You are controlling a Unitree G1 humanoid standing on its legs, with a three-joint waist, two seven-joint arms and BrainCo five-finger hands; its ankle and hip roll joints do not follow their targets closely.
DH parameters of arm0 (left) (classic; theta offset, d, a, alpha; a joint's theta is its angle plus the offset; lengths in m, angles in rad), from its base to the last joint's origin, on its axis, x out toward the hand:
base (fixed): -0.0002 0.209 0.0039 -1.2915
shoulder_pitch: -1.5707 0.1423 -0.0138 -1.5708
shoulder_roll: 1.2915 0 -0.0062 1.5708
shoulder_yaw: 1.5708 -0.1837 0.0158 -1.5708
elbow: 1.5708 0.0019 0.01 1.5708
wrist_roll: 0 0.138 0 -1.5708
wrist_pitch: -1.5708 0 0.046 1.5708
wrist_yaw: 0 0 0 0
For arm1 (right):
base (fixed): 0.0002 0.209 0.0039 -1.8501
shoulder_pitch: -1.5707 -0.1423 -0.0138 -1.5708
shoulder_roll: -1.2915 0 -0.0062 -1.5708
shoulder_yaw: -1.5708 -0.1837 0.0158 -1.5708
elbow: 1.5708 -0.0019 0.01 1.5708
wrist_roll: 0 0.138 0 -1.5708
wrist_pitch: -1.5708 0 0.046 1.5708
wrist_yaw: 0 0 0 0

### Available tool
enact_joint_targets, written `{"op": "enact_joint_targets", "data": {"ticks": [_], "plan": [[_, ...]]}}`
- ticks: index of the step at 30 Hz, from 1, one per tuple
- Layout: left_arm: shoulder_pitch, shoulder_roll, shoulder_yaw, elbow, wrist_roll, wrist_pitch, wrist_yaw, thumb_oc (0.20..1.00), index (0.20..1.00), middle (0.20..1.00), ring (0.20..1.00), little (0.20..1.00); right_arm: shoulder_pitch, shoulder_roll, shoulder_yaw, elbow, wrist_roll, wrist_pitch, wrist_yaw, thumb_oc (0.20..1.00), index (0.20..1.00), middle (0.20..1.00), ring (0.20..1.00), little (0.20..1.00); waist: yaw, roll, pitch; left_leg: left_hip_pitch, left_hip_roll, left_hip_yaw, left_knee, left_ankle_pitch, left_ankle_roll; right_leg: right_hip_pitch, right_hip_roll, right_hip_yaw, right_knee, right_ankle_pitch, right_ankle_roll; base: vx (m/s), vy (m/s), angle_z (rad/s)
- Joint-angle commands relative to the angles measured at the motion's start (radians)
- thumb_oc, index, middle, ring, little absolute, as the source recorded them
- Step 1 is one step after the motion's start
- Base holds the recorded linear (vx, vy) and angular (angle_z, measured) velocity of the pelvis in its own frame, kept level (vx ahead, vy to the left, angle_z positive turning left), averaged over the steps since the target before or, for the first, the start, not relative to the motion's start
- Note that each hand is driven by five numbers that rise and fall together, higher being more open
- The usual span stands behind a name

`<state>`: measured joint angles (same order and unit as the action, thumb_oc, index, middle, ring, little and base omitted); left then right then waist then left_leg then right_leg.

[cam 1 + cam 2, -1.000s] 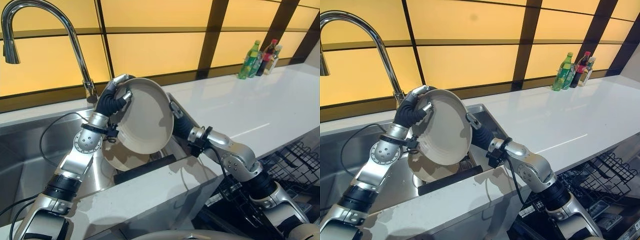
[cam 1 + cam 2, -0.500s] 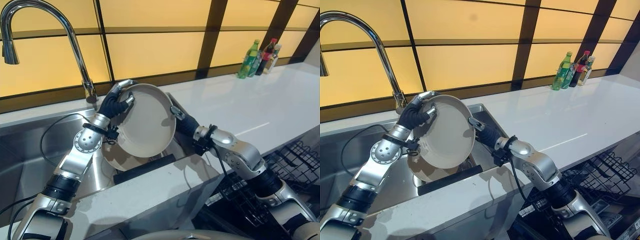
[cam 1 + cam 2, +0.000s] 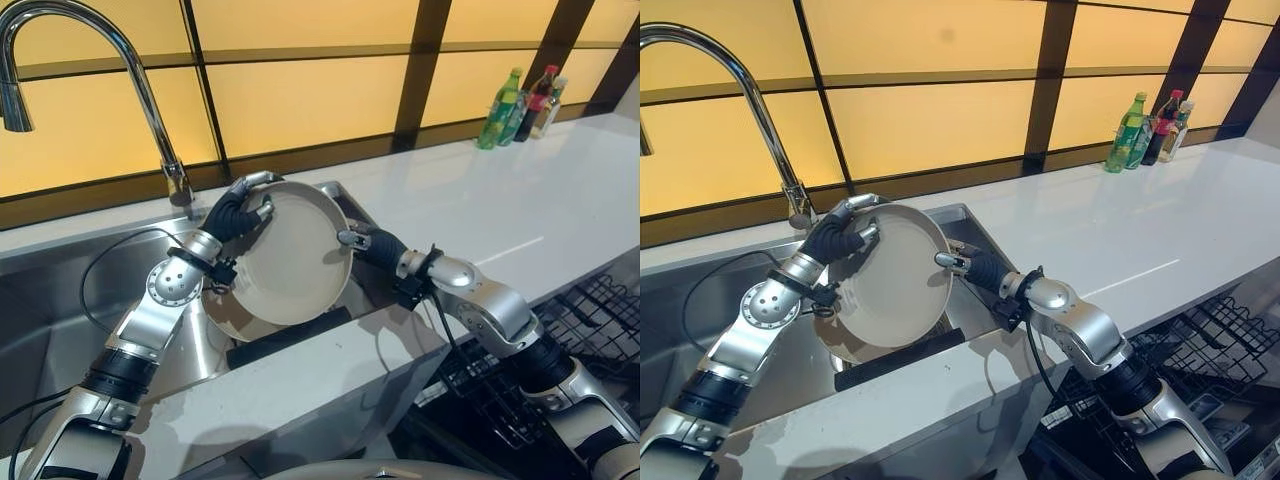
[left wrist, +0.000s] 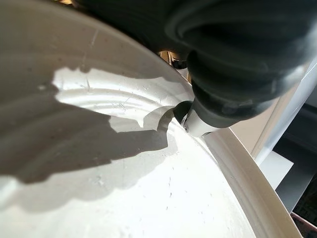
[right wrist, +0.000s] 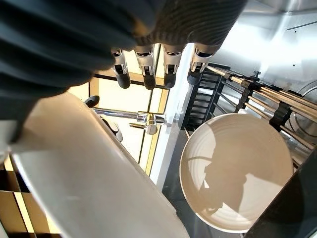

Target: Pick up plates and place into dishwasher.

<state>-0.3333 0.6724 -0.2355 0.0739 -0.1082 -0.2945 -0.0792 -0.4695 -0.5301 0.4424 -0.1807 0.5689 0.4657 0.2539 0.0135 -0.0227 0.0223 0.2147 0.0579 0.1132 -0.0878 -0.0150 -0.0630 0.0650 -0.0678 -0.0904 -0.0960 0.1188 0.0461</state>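
The left hand (image 3: 237,212) holds a cream plate (image 3: 292,253) on edge above the sink (image 3: 60,300), its inner face turned toward the camera. The fingers of this hand curl over the top left rim and the thumb presses on the inner face, so the hand is clamped on the plate; the left wrist view shows the thumb tip lying on the ribbed inner surface. The right hand (image 3: 965,265) is at the right edge of the same plate. Its fingers (image 5: 144,74) are straight and a little spread in the right wrist view, so this hand is relaxed and not closed on anything. From the head views I cannot tell if its fingertips touch the rim or stay just beside it.

A second cream plate (image 5: 237,171) leans upright in the sink basin, below the raised one and partly hidden behind it. A dark strip (image 3: 290,338) lies along the front edge of the sink. The curved metal faucet (image 3: 120,70) stands behind the sink, to the left of the hands.

On the white counter (image 3: 520,200), far to the right against the wall, stand 4 bottles (image 3: 522,103); their labels are too small to read. The dishwasher rack (image 3: 1180,370) of dark wire is open at the lower right, below the counter edge.
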Motion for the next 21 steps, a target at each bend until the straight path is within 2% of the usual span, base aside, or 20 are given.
{"op": "enact_joint_targets", "data": {"ticks": [1,17,21], "plan": [[-0.124,0.005,-0.027,0.027,0.000,-0.073,0.003,0.200,0.200,0.200,0.200,0.200,-0.100,-0.005,0.007,-0.001,-0.036,-0.034,0.006,1.000,1.000,1.000,1.000,1.000,-0.012,-0.010,-0.023,-0.090,0.016,-0.030,0.001,0.030,-0.007,0.068,-0.067,-0.050,0.026,-0.084,0.071,0.00,0.000,0.00],[-0.095,0.062,0.041,0.033,0.033,-0.095,0.017,0.200,0.200,0.200,0.200,0.200,-0.052,-0.070,-0.071,-0.011,-0.052,-0.053,0.018,1.000,1.000,1.000,1.000,1.000,-0.019,-0.005,-0.021,-0.093,0.024,-0.019,0.001,0.036,-0.014,0.064,-0.068,-0.060,0.027,-0.082,0.071,0.00,-0.002,0.00],[-0.084,0.107,0.072,0.033,0.059,-0.101,0.041,0.200,0.200,0.200,0.200,0.200,-0.036,-0.094,-0.101,0.001,-0.066,-0.049,0.014,1.000,1.000,1.000,1.000,1.000,-0.019,-0.004,-0.022,-0.093,0.026,-0.016,0.001,0.035,-0.016,0.065,-0.069,-0.064,0.026,-0.081,0.072,0.00,0.000,0.00]]}}
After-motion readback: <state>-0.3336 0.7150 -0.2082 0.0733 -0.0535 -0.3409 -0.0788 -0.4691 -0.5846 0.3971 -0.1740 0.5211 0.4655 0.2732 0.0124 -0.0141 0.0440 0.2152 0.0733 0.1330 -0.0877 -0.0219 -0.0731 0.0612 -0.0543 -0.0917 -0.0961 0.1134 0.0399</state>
